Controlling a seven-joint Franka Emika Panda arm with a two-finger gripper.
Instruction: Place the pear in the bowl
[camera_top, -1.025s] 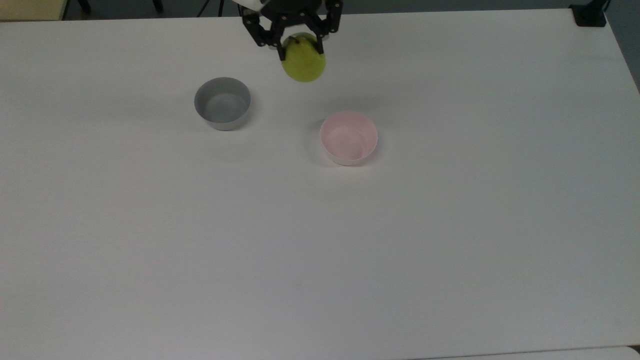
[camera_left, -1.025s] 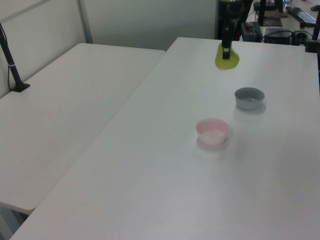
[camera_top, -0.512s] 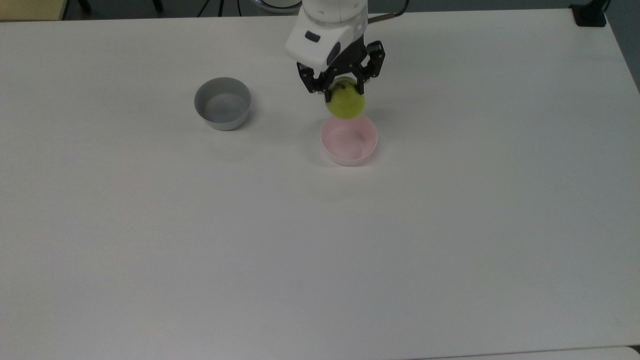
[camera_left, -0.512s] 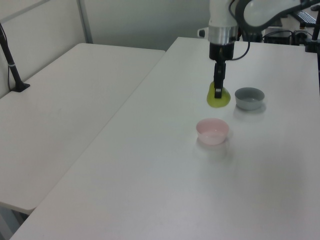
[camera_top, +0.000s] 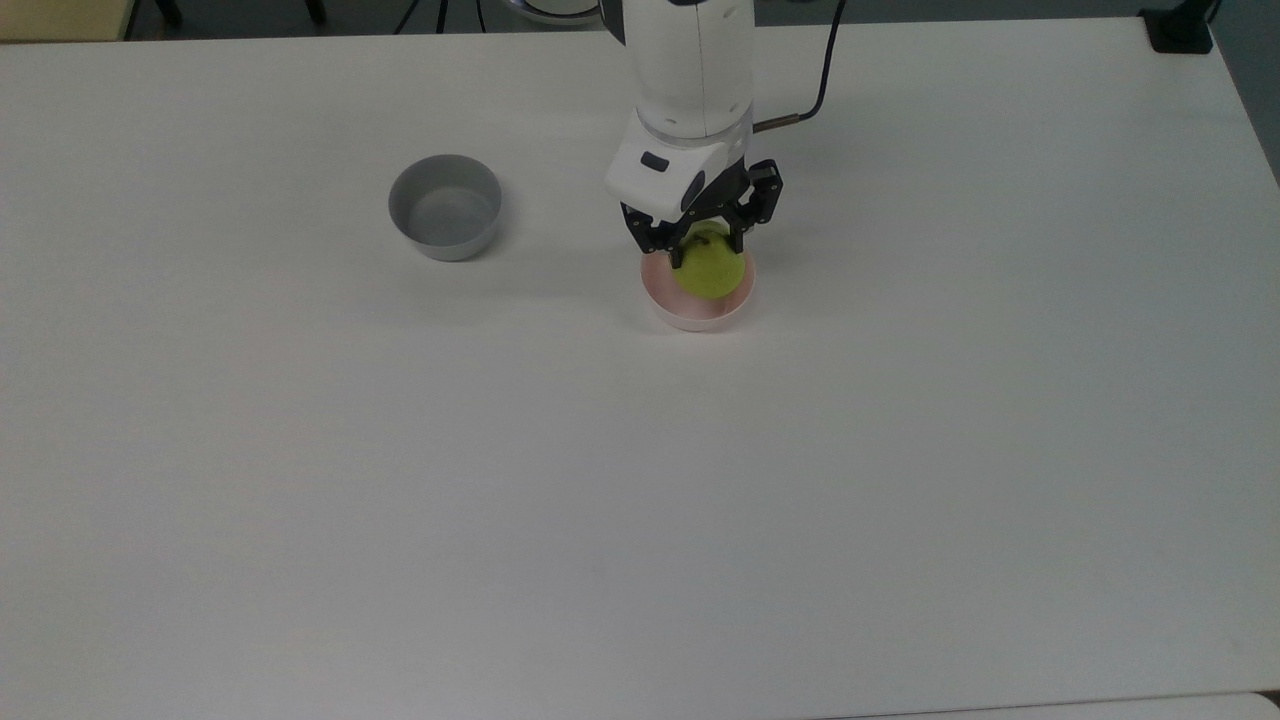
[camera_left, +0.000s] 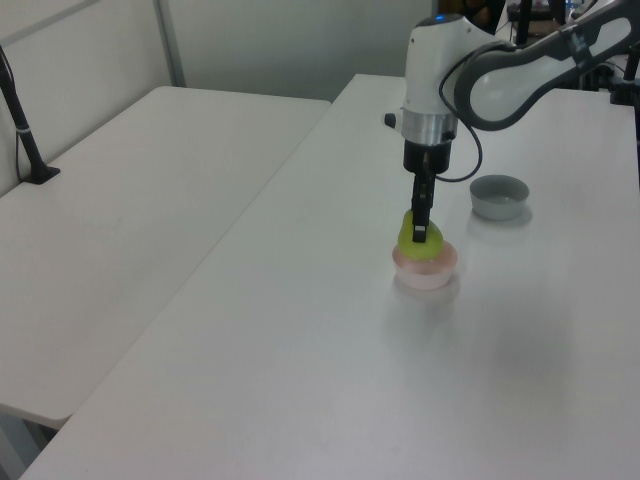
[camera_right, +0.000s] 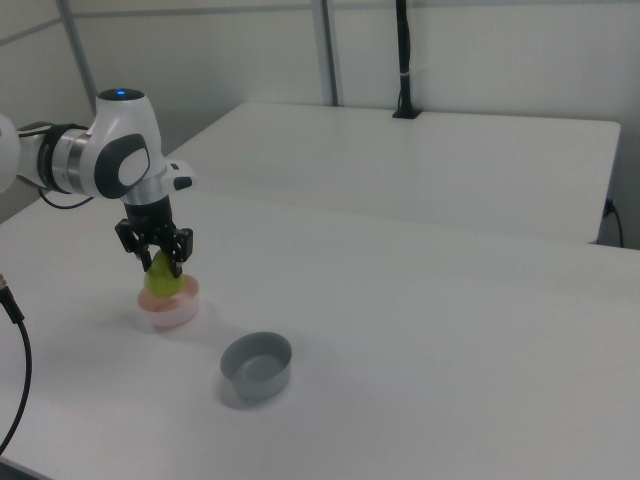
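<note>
On a white table (camera_top: 300, 480), going L to R in the top view: a grey bowl (camera_top: 445, 207) sits well apart from the action, then a pink bowl (camera_top: 697, 300) w/ the pear (camera_top: 711, 271) lowered into its mouth. The gripper (camera_top: 706, 243) comes straight down from above, fingers clamped on the pear's upper sides, stem end up. The left view shows the pear's top above the rim. Whether it rests on the bowl's bottom can't be told. Risks, as a judgement: if released while hanging, the pear could bounce or tip the light bowl; lifting before the fingers open fully could drag pear & bowl along.
</note>
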